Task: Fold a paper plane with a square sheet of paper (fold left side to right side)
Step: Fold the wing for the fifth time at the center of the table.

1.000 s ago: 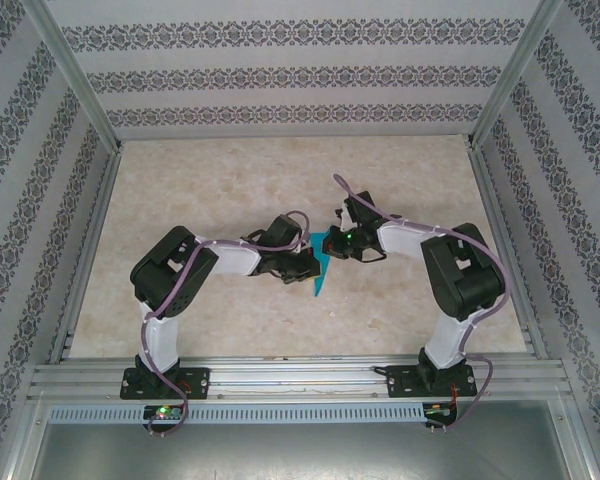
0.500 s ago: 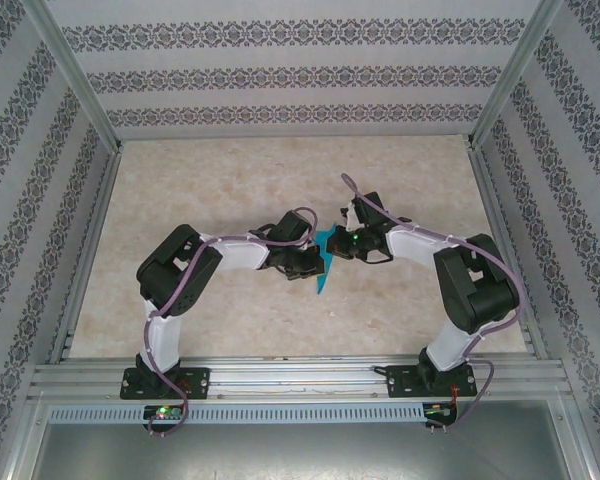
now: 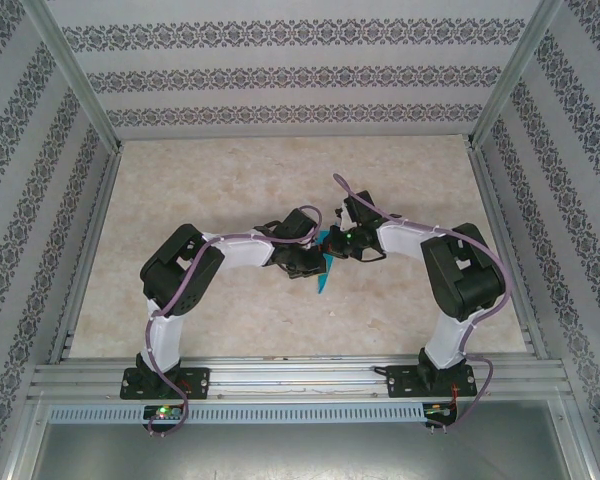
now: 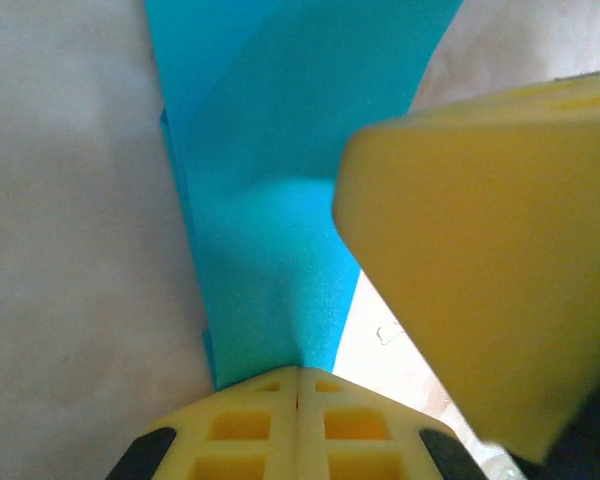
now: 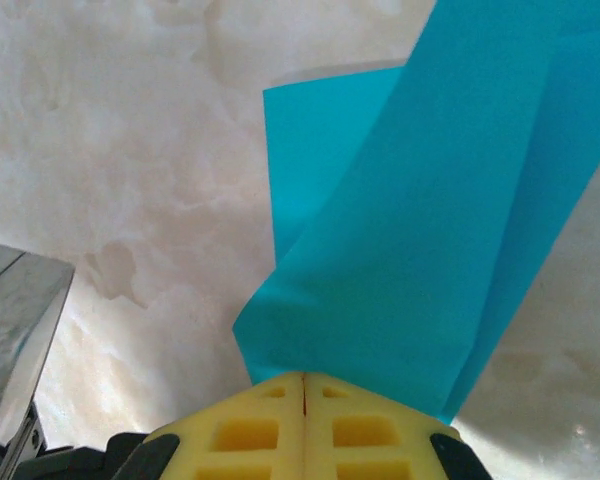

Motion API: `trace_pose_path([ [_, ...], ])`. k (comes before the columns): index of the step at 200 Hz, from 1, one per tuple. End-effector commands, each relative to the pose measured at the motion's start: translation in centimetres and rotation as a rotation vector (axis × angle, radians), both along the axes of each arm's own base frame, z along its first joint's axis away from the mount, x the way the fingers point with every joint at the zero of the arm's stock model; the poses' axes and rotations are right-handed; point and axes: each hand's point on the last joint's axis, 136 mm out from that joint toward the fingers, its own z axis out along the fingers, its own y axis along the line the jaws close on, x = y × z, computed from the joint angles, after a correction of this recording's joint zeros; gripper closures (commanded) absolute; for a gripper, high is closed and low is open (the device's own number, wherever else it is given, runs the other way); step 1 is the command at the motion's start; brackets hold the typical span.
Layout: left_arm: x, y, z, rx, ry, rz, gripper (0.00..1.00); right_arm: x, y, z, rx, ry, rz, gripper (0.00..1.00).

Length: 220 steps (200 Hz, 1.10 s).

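- The paper (image 3: 323, 278) is not a flat square. It shows as a narrow, layered, pointed strip, so several folds look done.
- By that shape I judge the task to be well along, somewhere in the late folds. The claws cover the middle of the paper, so I cannot tell whether the left-to-right fold is closed.
- What seems left is to bring the last fold shut, press its crease, and lay the plane down and let go.
- The left claw (image 4: 298, 372) is clenched on the paper's narrow end, its yellow pads meeting with the sheet pinched between them.
- The right claw (image 5: 305, 378) is clenched too, gripping a folded corner from the opposite side.
- The paper sits between the two claws near the middle of the worktop (image 3: 230, 190), with its visible tip pointing toward the arm bases. Part of it looks raised off the surface.
- It is plain teal-blue, thin and matte. Overlapping layers read as lighter and darker bands with straight, sharp edges.
- Near the left claw the sheet bows softly rather than creasing.
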Motion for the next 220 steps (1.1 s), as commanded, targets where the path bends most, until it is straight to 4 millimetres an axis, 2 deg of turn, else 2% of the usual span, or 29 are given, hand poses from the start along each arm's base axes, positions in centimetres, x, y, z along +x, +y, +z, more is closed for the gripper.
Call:
trace_pose_path([
  [1, -3.7, 4.6, -6.9, 0.271, 0.144, 0.010, 1.00, 0.0, 0.0, -0.7, -0.027, 0.015, -0.006, 0.98],
  [93, -3.9, 5.1, -7.4, 0.306, 0.163, 0.021, 1.00, -1.0, -1.9, -2.8, -0.093, 0.051, -0.030, 0.99],
  [151, -4.0, 5.3, -7.6, 0.322, 0.174, 0.025, 1.00, 0.2, -3.4, -2.9, -0.109, 0.028, -0.042, 0.99],
  [220, -4.0, 5.4, -7.8, 0.332, 0.182, 0.026, 1.00, 2.6, -4.7, -2.3, -0.093, -0.005, -0.068, 0.99],
])
